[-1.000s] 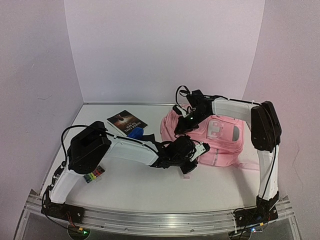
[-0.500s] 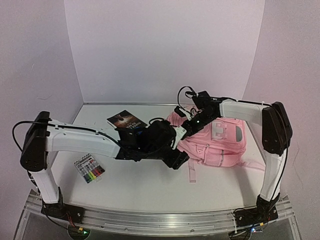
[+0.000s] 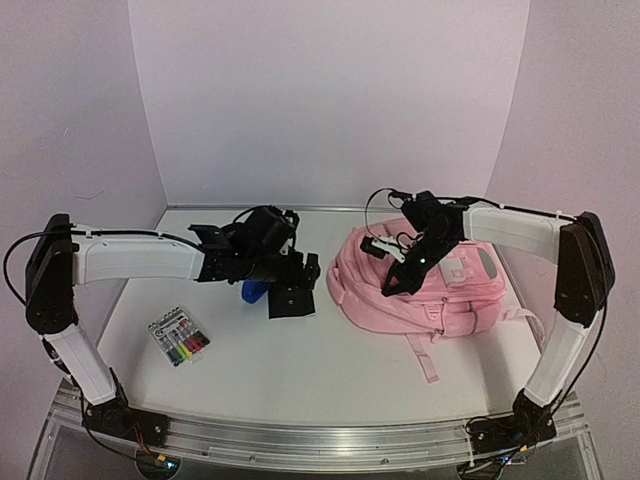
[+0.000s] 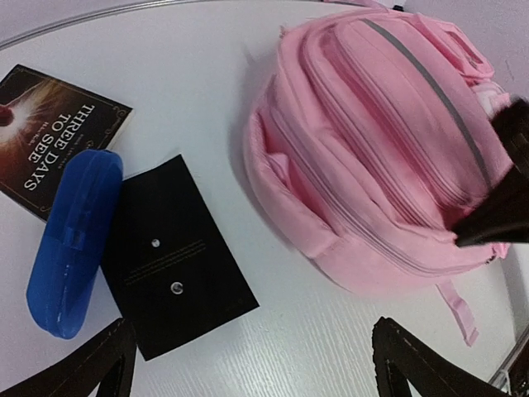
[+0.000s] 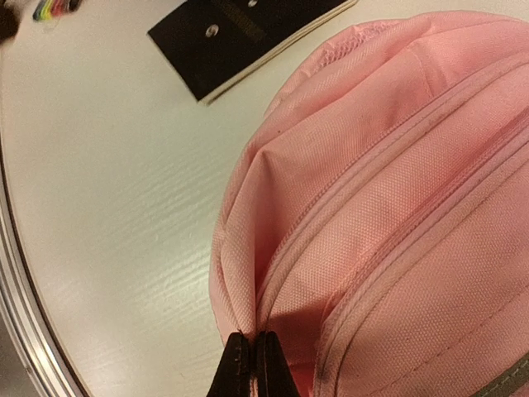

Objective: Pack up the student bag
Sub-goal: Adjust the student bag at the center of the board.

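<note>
My right gripper [image 3: 392, 285] is clenched on the zip seam [image 5: 347, 248] at the left end of the bag [image 3: 445, 300], which lies lengthwise left-to-right on the table's right half, while my left gripper [image 3: 297, 280] gapes empty to its left, above a black notebook [image 4: 169, 256].

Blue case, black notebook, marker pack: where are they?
blue case [image 4: 74, 240], left wrist view, its middle.
black notebook [image 4: 178, 265], left wrist view, cover centre.
marker pack [image 3: 179, 340], top view, its middle.

A laboratory test cell is indicated: a white table [image 3: 330, 375] enclosed by plain lilac panels [image 3: 330, 100], an aluminium rail [image 3: 320, 440] fitted along its near edge
</note>
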You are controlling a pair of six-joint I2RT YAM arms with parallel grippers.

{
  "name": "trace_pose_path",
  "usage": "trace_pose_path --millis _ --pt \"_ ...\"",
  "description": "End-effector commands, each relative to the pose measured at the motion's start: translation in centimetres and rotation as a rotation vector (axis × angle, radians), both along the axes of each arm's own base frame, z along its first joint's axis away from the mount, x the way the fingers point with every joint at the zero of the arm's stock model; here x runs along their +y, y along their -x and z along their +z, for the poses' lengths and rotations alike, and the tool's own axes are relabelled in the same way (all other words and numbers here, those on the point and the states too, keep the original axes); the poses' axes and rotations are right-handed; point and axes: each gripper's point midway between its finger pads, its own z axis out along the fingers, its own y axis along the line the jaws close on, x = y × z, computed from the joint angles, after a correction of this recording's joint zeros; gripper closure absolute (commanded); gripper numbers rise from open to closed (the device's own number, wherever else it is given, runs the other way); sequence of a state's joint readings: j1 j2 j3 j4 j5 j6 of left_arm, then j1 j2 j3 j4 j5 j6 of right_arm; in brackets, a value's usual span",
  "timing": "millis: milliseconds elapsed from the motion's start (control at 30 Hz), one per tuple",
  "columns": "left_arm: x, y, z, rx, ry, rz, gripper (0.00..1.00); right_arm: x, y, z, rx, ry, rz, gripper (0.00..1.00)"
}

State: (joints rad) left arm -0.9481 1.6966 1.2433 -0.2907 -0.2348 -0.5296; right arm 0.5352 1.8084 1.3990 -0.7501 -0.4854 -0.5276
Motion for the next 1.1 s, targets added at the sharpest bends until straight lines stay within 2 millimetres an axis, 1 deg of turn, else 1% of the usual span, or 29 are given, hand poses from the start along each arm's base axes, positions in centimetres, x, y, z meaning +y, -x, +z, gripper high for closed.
trace_pose_path --millis 0,67,133,200,267,300,333,367,400,433,533,567,633,767,833,933,1000,1067 --pt "-0.7 -2.9 1.0 0.045 0.022 0.026 0.0 -3.1 2.9 0.7 -0.072 0.119 0.16 1.0" --pt "-1.8 -3.8 -0.3 0.089 -0.003 -0.008 0.0 -4.0 3.6 0.8 -0.07 0.152 0.18 0.98" --pt "-3.0 -5.0 -0.9 0.124 -0.007 -0.033 0.0 -4.3 3.7 1.7 -0.07 0.162 0.151 0.84" --pt "-4.4 -5.9 -1.0 0.14 0.012 -0.061 0.0 -4.5 3.6 3.3 -0.075 0.153 0.108 0.69" --pt "-5.6 -6.4 -1.5 0.169 0.04 -0.093 0.0 -4.8 3.5 5.1 -0.073 0.126 0.041 0.52" --pt "-6.2 -6.9 -1.4 0.182 0.067 -0.107 0.0 -5.1 3.4 5.9 -0.069 0.107 0.004 0.46" --pt "-6.7 -7.0 -1.8 0.206 0.082 -0.118 0.0 -5.6 3.3 6.7 -0.065 0.089 -0.029 0.42" --pt "-7.0 -7.4 -1.5 0.215 0.104 -0.13 0.01 -6.1 3.2 7.2 -0.05 0.075 -0.07 0.38" --pt "-7.6 -7.2 -1.6 0.227 0.119 -0.158 0.03 -7.0 3.0 7.8 -0.035 0.064 -0.111 0.37" --pt "-8.1 -7.0 -1.2 0.218 0.132 -0.193 0.04 -8.1 2.9 8.0 -0.01 0.058 -0.156 0.36" --pt "-9.3 -5.9 0.5 0.159 0.159 -0.268 0.03 -11.6 2.8 8.3 0.051 0.048 -0.272 0.36" --pt "-9.3 -5.7 0.7 0.147 0.165 -0.271 0.03 -12.9 3.0 8.0 0.071 0.061 -0.311 0.36" --pt "-9.0 -5.4 0.4 0.15 0.163 -0.267 0.03 -14.9 3.7 7.4 0.095 0.088 -0.365 0.37" --pt "-8.5 -5.5 -1.0 0.153 0.104 -0.268 0.02 -19.0 5.4 4.9 0.157 0.162 -0.481 0.38" --pt "-8.8 -5.8 -1.5 0.15 0.083 -0.281 0.01 -20.6 5.5 3.6 0.182 0.195 -0.518 0.39" --pt "-9.7 -6.0 -1.9 0.157 0.079 -0.317 0.01 -21.9 4.8 1.9 0.208 0.213 -0.543 0.39" --pt "-10.7 -5.8 -2.1 0.173 0.098 -0.359 0.02 -22.0 3.7 1.3 0.204 0.208 -0.543 0.39" --pt "-11.6 -5.4 -2.7 0.198 0.117 -0.395 0.06 -21.7 2.1 0.9 0.183 0.186 -0.539 0.39"
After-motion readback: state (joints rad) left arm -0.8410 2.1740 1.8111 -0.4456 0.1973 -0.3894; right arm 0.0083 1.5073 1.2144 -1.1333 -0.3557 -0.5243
